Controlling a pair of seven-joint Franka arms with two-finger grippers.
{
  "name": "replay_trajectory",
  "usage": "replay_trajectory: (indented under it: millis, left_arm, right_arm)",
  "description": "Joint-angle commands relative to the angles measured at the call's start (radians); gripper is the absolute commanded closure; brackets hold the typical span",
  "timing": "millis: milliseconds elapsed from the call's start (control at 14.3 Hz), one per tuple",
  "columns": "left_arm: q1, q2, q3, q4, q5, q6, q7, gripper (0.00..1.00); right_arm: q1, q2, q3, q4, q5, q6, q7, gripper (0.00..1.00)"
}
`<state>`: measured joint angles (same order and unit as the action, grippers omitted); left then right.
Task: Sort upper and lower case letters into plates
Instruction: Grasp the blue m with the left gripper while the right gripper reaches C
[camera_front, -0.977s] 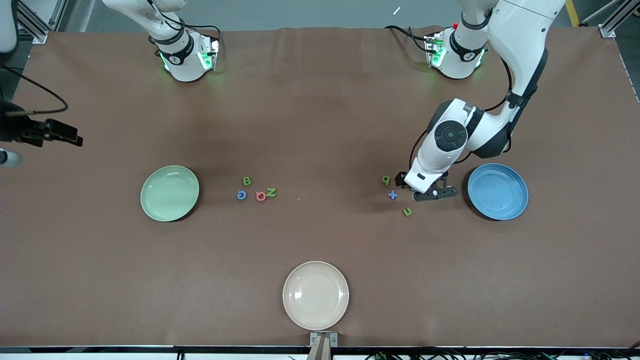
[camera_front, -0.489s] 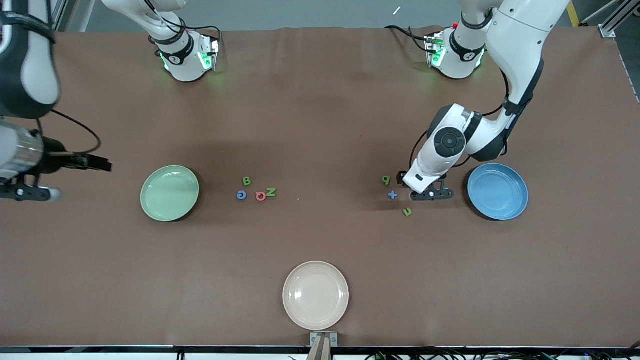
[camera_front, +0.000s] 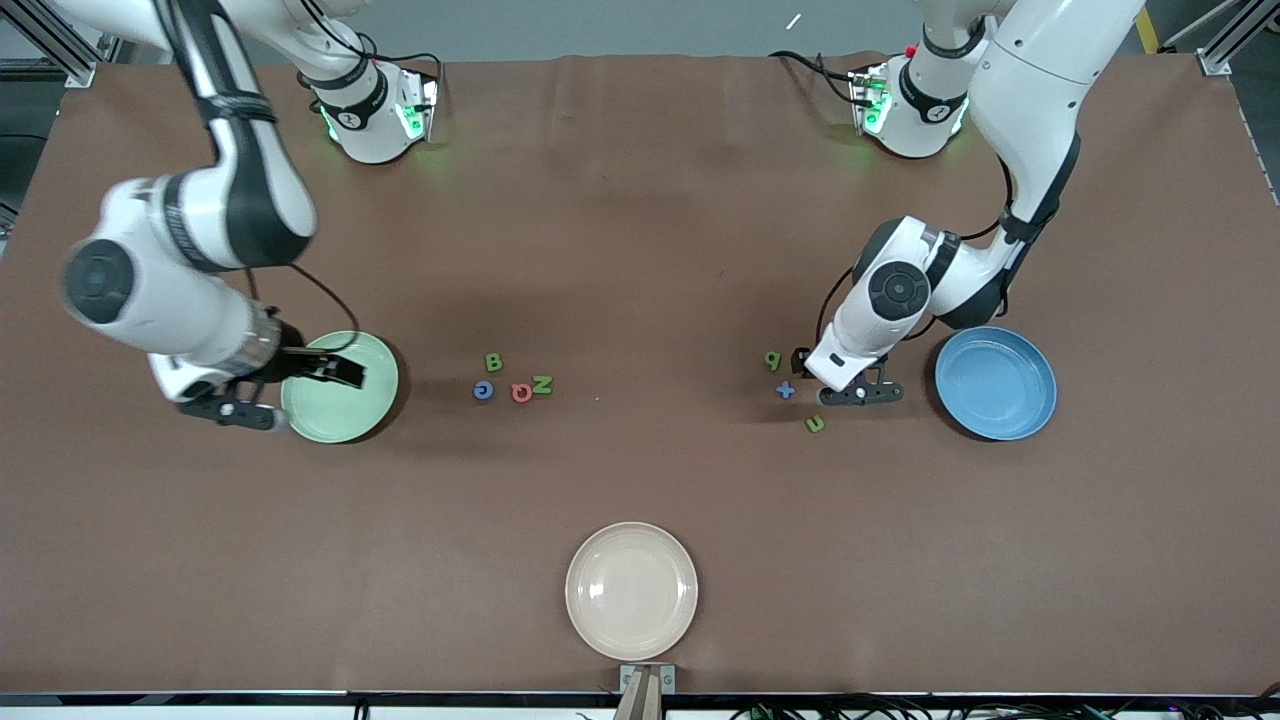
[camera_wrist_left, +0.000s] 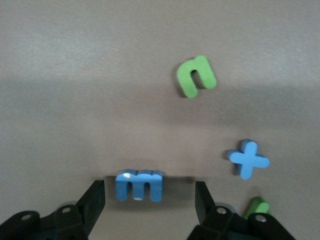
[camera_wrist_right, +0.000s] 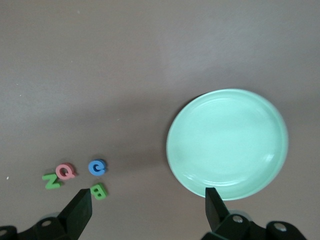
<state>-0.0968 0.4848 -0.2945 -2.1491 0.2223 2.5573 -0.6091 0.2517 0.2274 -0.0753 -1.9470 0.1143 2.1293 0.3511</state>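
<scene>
My left gripper (camera_front: 836, 379) is open and low at the table, its jaws either side of a blue "m" (camera_wrist_left: 139, 184) without touching it. A green "n" (camera_wrist_left: 196, 76), a blue cross-shaped letter (camera_wrist_left: 248, 160) and a green "g" (camera_front: 772, 360) lie beside it. The bright blue plate (camera_front: 995, 382) is empty, close by toward the left arm's end. My right gripper (camera_front: 290, 392) is open and empty, up over the edge of the empty pale green plate (camera_front: 350, 410). A green "B" (camera_front: 493, 362), blue "G" (camera_front: 483, 390), red "Q" (camera_front: 521, 392) and green "N" (camera_front: 542, 384) lie mid-table.
A cream-beige plate (camera_front: 631, 590) sits empty near the table's front edge, nearer the camera than the letters. The brown cloth covers the whole table.
My right arm has swung in from the table's end to over the pale green plate. My left gripper has shifted slightly and stays around the blue "m".
</scene>
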Motion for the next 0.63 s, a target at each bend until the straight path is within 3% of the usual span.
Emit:
replay_trajectory:
  millis: [0, 70, 140, 559]
  left_arm:
    - [0.022, -0.005, -0.003, -0.018, 0.020, 0.018, 0.008, 0.24]
    - [0.022, -0.005, -0.003, -0.018, 0.025, 0.018, 0.008, 0.26]
    - [0.022, -0.002, -0.003, -0.018, 0.025, 0.027, 0.006, 0.38]
    - [0.020, 0.006, -0.003, -0.020, 0.025, 0.047, 0.005, 0.67]
  right_arm:
    - [0.079, 0.007, -0.009, -0.110, 0.010, 0.159, 0.087, 0.00]
    - [0.112, 0.030, -0.009, -0.133, 0.010, 0.223, 0.120, 0.00]
    - [0.195, 0.132, -0.012, -0.151, 0.007, 0.360, 0.203, 0.03]
    - [0.254, 0.243, -0.012, -0.150, 0.007, 0.464, 0.256, 0.14]
